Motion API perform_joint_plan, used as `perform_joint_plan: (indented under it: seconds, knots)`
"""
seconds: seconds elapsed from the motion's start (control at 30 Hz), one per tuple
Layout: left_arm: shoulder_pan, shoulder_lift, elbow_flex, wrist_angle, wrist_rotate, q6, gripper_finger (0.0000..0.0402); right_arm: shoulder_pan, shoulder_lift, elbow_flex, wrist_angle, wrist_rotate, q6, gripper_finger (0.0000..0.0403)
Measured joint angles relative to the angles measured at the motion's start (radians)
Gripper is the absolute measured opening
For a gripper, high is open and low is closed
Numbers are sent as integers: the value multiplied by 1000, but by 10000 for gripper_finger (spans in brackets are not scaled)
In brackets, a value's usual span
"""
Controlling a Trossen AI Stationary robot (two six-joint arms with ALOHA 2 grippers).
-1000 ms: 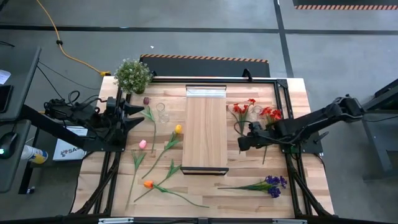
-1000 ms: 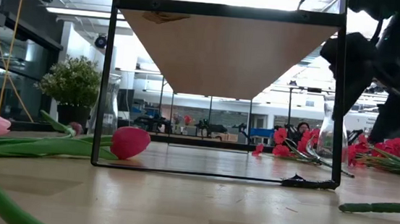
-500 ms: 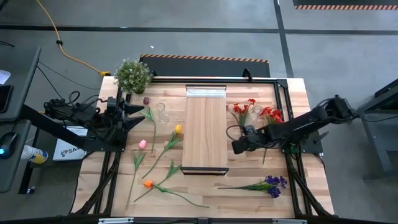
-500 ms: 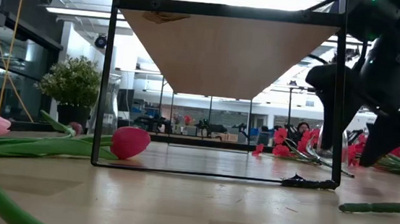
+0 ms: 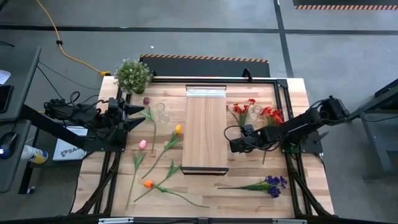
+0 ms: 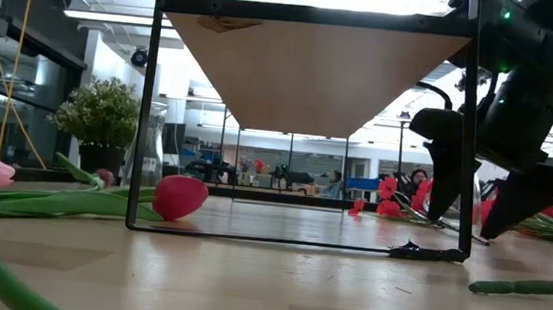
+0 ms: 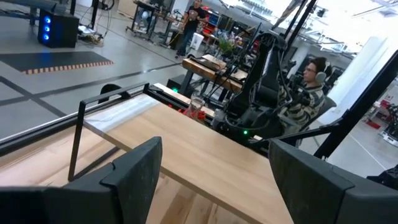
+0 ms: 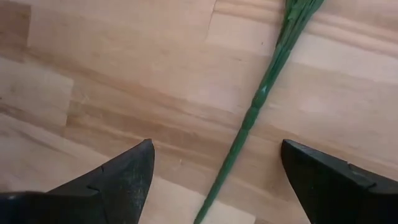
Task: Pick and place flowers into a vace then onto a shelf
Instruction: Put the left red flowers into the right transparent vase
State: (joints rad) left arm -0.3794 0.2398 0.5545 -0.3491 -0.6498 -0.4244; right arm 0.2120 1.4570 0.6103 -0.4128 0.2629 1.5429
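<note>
Grey concrete floor (image 5: 205,37) is crossed by dark lines; a yellow cable (image 5: 68,53) is laid at ten o'clock.

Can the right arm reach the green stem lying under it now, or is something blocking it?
Probably yes. The right gripper hangs over the green stem with jaws open, one on each side of it, and only bare table lies around it.
</note>
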Motion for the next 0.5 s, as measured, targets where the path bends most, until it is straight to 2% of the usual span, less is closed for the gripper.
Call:
perform_joint_plan:
  seconds: [0.5]
  knots:
    - [0,0,0,0,-1,0,326,-50,-1,-1,-46,1,-24,334]
